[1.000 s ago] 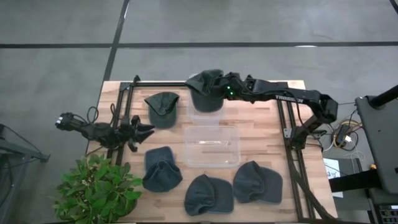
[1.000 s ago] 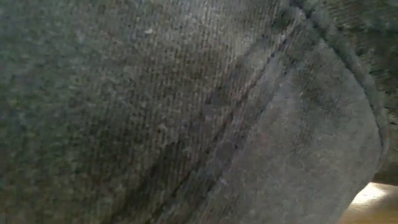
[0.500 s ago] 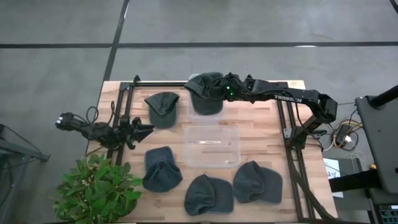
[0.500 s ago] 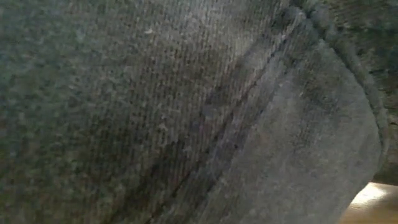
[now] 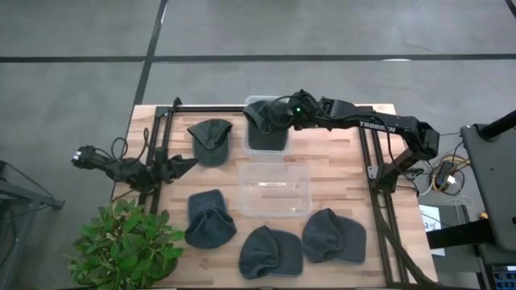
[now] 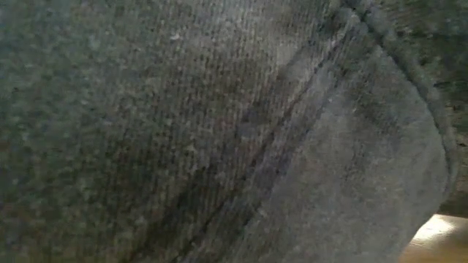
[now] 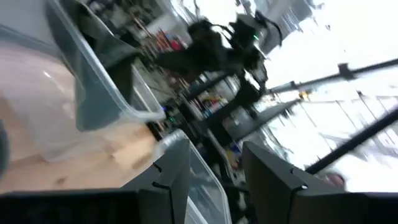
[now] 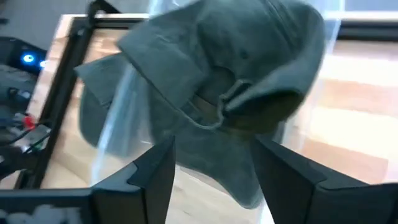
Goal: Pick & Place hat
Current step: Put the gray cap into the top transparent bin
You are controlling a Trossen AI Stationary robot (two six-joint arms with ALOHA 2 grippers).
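Since the earlier high view, the hat (image 5: pixel 267 122) has dropped lower into the far clear bin (image 5: pixel 255 103), beyond the central clear container (image 5: pixel 274 189). Right gripper (image 5: pixel 282 115) hovers over it; the arm reads "TROSSEN". Right wrist view: fingers (image 8: pixel 155 168) apart, hat (image 8: pixel 224 81) ahead. Left gripper (image 7: pixel 211 180) fingers apart.

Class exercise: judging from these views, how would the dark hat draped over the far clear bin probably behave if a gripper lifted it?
The hat would likely flop: its cloth folds and sags over the clear bin. It probably weighs little, being thin fabric. The right gripper, open, could pinch a fold.
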